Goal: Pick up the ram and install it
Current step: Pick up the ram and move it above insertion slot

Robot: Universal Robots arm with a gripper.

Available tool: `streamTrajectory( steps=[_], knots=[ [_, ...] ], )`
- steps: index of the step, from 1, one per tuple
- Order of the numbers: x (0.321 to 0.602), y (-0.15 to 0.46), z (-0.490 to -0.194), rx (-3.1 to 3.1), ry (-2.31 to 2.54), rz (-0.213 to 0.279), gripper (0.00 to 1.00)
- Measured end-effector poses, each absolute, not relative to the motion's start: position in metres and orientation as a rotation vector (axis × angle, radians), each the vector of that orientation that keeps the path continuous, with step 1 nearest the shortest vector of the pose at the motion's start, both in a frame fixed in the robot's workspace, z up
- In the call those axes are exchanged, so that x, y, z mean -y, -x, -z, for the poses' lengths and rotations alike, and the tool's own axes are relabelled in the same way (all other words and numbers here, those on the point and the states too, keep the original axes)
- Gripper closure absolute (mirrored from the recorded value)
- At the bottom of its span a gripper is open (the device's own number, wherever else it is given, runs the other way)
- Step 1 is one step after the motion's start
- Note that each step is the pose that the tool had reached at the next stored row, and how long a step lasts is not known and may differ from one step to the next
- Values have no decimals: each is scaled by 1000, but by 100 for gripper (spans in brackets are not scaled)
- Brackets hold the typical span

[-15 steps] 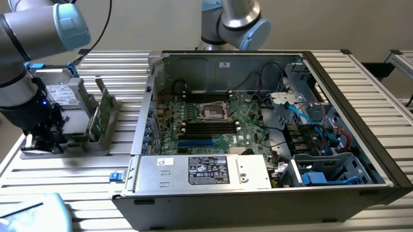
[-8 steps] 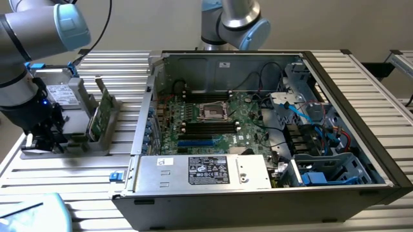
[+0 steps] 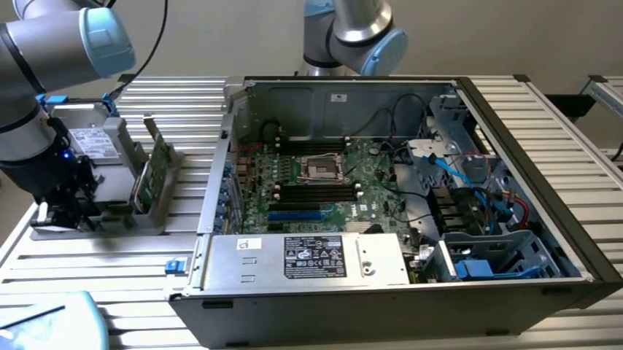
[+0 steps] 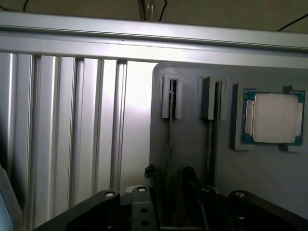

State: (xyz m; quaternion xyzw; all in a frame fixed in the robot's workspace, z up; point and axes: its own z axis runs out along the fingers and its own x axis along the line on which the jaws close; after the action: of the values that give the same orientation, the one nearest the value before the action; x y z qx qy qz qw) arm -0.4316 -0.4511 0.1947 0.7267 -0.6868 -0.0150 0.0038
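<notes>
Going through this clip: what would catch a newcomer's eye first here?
The open computer case with its motherboard exposed dominates the exterior view. To that view's left the gripper hangs open over a grey holder, fingers either side of a ram strip standing on edge; a silver processor chip sits in the holder too.

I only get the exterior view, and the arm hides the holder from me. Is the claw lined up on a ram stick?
Observer: Yes. In the wrist view the claw is open, with one finger on each side of a ram standing edge-on in the holder.
Operator: Touching it?
Observer: No, grey holder shows between each finger and that ram.
Operator: What is beside it?
Observer: A second ram in the neighbouring slot, outside the fingers.
</notes>
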Motion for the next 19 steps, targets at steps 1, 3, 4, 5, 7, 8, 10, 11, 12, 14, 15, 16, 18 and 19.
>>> streamTrajectory(
  steps=[1,3,4,5,7,8,10,11,12,14,15,16,18,19],
  knots=[
    [451,432,-195,2152,-2277,47,63],
    [451,432,-195,2152,-2277,47,63],
    [451,432,-195,2152,-2277,47,63],
    [451,432,-195,2152,-2277,47,63],
    [451,432,-194,2152,-2277,47,63],
    [451,432,-194,2152,-2277,47,63],
    [451,432,-193,2153,-2277,47,63],
    [451,432,-193,2153,-2277,47,63],
    [451,432,-193,2153,-2277,47,63],
    [451,433,-193,2153,-2277,47,63],
    [450,433,-193,2153,-2277,47,63],
    [450,434,-193,2153,-2276,47,63],
    [450,434,-193,2153,-2277,47,63],
    [450,434,-193,2153,-2277,47,63]
  ],
)
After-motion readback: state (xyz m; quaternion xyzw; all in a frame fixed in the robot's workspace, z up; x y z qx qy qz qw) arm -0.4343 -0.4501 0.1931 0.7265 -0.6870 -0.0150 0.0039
